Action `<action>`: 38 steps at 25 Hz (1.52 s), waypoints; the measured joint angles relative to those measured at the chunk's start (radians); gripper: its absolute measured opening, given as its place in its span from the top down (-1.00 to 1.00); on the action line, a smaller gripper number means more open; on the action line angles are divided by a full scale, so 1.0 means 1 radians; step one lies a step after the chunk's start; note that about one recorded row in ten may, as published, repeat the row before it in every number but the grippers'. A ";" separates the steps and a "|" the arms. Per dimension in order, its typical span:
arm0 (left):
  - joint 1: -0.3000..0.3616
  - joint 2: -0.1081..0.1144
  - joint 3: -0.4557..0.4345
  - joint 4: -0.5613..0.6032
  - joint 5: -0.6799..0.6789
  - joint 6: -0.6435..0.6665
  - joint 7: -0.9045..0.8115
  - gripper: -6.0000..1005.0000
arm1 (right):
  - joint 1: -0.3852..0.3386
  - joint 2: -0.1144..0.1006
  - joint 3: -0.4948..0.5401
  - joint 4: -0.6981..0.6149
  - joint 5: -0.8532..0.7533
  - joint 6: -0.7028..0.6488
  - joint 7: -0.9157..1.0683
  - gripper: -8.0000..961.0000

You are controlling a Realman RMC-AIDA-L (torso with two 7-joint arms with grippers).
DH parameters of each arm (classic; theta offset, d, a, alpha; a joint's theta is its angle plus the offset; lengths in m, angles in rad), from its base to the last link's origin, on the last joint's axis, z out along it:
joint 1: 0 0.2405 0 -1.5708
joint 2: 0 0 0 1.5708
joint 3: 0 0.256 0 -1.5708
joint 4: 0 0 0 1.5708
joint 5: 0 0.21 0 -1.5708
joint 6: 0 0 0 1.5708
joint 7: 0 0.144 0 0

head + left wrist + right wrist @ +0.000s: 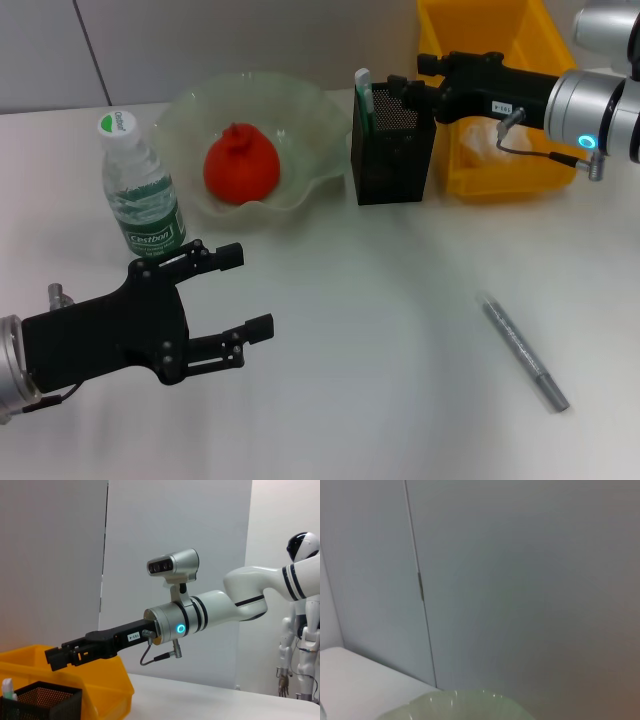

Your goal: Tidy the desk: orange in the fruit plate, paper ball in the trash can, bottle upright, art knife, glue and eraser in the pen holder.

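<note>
The orange (240, 165) lies in the pale green fruit plate (310, 110), whose rim also shows in the right wrist view (460, 702). The bottle (140, 195) stands upright left of the plate. The black mesh pen holder (392, 155) holds a white-and-green glue stick (364, 92). My right gripper (408, 75) hovers open just above the holder; the left wrist view shows it (57, 657) over the holder (45, 700). The grey art knife (525, 350) lies on the table at the right. The paper ball (485, 140) lies in the yellow trash can (470, 25). The eraser is not in view. My left gripper (240, 295) is open and empty, held well above the table in front of the bottle.
The white table (380, 300) stretches between the left gripper and the art knife. The right arm (590, 110) crosses over the trash can. A white wall stands behind the table. Another white robot (300, 630) stands far off in the left wrist view.
</note>
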 joint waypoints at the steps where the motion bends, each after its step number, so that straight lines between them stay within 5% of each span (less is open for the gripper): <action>1: 0.000 0.000 0.000 0.000 0.000 0.003 0.000 -0.67 | 0.000 0.000 0.000 0.000 0.000 0.000 0.000 -0.08; 14: -0.001 0.001 -0.002 0.001 0.000 0.011 0.007 -0.67 | -0.053 0.007 -0.004 -0.158 0.002 -0.160 0.174 -0.47; 18: -0.001 0.001 -0.002 0.000 0.000 0.016 0.010 -0.67 | -0.098 0.003 -0.005 -0.322 -0.013 -0.321 0.419 -0.63; 25: -0.002 0.000 0.005 0.000 0.000 0.017 0.013 -0.67 | -0.112 -0.023 -0.003 -0.563 -0.179 -0.549 0.851 -0.63; 31: -0.005 -0.001 0.010 -0.004 0.002 0.022 0.045 -0.67 | -0.035 -0.042 -0.002 -0.724 -0.439 -0.763 1.174 -0.63; 38: -0.010 0.001 0.009 -0.006 0.009 0.034 0.042 -0.67 | 0.145 -0.069 -0.039 -0.661 -0.795 -0.971 1.379 -0.63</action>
